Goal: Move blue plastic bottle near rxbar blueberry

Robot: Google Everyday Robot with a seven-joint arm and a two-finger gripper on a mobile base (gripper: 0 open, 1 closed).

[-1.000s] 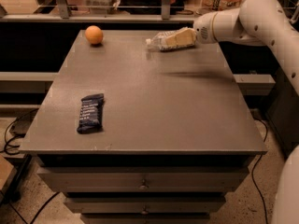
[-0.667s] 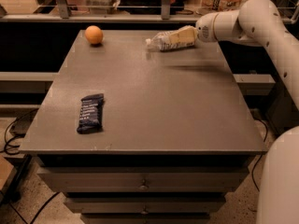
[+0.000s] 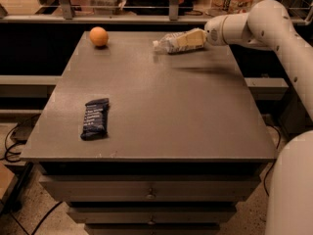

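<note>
Found gripper (image 3: 188, 40) above far right of table (image 3: 161, 106), open by blue plastic bottle (image 3: 165, 44), lying sideways on the surface, cap pointing left. Label largely hidden by fingers (image 3: 194, 37). Noted rxbar blueberry (image 3: 95, 118) flat near front left edge, well apart from bottle. Logged orange (image 3: 98, 36) at far left corner. Arm (image 3: 264, 21) cut off at right edge.

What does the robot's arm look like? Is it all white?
Mostly, yes. The arm is smooth, creamy white, made of fat rounded tubes with round joints. No cables show. Its gripper, above the far side of the table by the blue plastic bottle, looks pale cream too.
</note>
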